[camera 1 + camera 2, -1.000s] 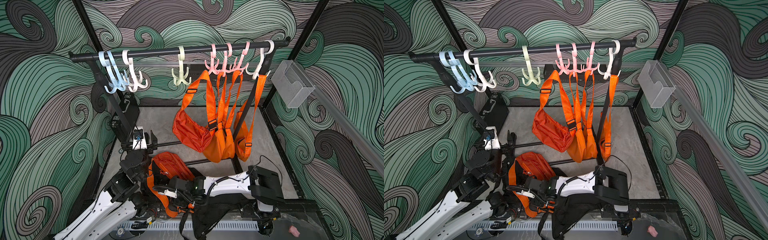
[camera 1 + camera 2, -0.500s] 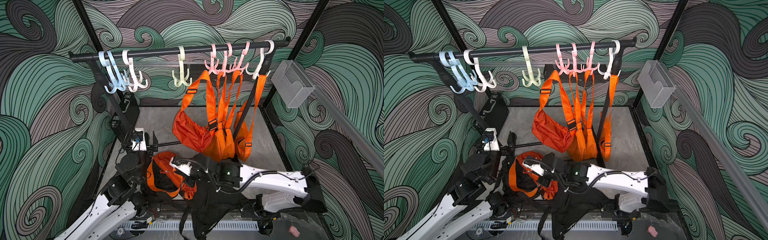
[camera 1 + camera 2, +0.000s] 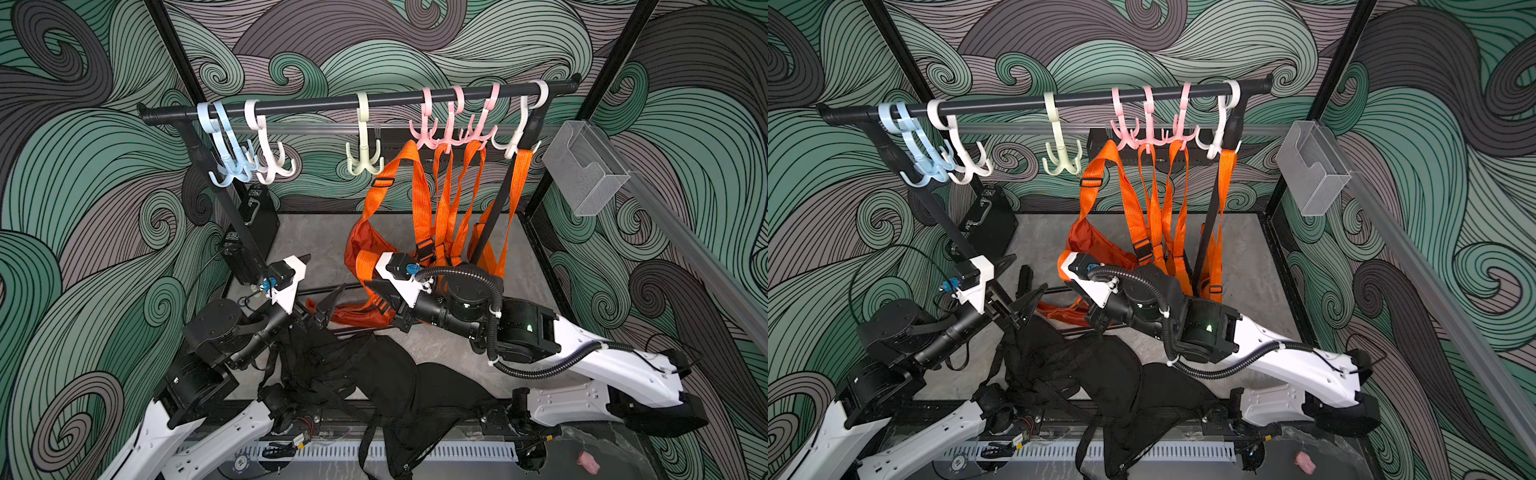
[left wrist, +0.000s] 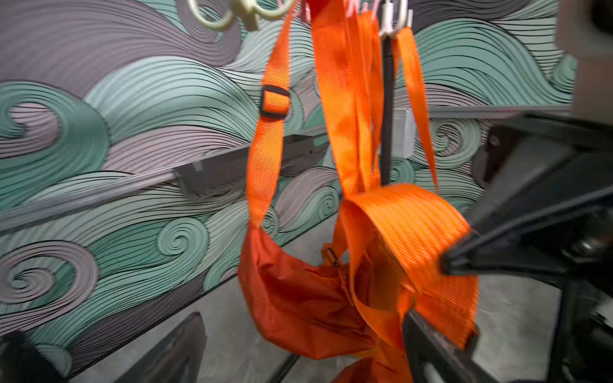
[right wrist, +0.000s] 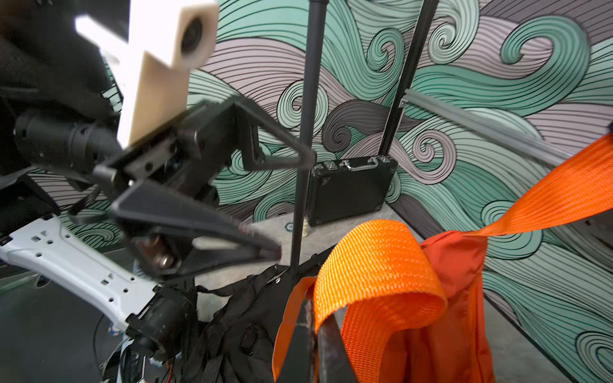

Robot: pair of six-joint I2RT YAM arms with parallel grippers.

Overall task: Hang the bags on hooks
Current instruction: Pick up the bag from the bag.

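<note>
My right gripper (image 5: 313,318) is shut on a fold of the wide orange strap (image 5: 378,265) of an orange bag (image 5: 457,282). In a top view that bag (image 3: 357,313) trails low behind the right gripper (image 3: 374,293), its body by the floor. My left gripper (image 3: 326,307) stands open just left of it, and in the left wrist view the left gripper (image 4: 298,325) holds nothing. On the black rail (image 3: 316,106), the pale green hook (image 3: 365,164), a white hook (image 3: 270,166) and the blue hooks (image 3: 226,166) are bare.
Several orange bags (image 3: 440,232) hang from the pink hooks (image 3: 451,133) and the right-hand white hook (image 3: 515,141). A pile of black bags (image 3: 374,374) lies between the arms. A black case (image 3: 257,212) stands by the rack's slanted post. A clear box (image 3: 586,170) juts from the right wall.
My right gripper shut on the orange strap and rose toward the back, pulling the bag up and to the right. The left gripper stayed open beside it.
</note>
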